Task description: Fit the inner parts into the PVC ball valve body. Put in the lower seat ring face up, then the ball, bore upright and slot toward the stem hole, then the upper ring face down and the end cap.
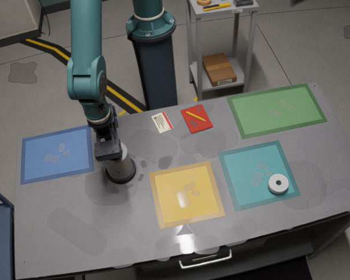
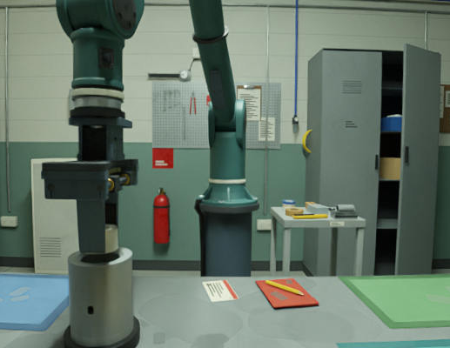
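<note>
The grey valve body stands upright on a dark base between the blue and yellow mats, its small stem hole on the side. A white part, a ring or the ball, I cannot tell which, is held in my gripper right at the body's open top, partly sunk into the mouth. The white end cap, a thick disc with a centre hole, lies on the teal mat at the right.
The blue mat, yellow mat and green mat lie empty. A red notebook with a yellow pencil and a white card lie toward the table's back edge. The arm's pedestal stands behind the table.
</note>
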Available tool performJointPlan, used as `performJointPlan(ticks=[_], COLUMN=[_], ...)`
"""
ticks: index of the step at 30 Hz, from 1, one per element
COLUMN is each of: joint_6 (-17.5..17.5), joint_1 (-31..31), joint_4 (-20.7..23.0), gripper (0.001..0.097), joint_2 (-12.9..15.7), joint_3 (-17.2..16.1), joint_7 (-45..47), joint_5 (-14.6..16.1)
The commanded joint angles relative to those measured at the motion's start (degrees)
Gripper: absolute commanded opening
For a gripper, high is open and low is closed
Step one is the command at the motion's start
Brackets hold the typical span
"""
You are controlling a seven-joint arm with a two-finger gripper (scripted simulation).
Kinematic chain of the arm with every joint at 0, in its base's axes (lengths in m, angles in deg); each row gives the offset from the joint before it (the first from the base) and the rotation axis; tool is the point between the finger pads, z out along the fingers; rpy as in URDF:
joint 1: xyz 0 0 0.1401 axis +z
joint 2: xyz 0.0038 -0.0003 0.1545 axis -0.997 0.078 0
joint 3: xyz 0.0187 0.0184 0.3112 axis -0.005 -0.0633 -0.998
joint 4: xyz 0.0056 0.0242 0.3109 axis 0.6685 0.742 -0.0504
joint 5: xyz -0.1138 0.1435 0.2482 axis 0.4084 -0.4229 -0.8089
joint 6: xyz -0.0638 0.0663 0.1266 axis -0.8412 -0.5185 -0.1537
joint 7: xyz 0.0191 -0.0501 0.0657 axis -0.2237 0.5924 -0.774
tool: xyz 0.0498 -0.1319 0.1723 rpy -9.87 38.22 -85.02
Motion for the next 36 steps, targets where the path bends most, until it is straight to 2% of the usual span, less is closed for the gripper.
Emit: performJointPlan(ticks=[1,21,22,33,36], joint_6=[0.0,0.0,0.0,0.0,0.0], joint_1=[0.0,0.0,0.0,0.0,0.0], joint_4=[0.1,0.1,0.1,0.1,0.1], gripper=[0.0033,0.0033,0.0534,0.0608,0.0653], joint_2=[-0.1,-0.1,-0.1,-0.1,-0.1], joint_3=[0.0,0.0,0.0,0.0,0.0], joint_7=[0.0,0.0,0.0,0.0,0.0], joint_5=[0.0,0.0,0.0,0.0,0.0])
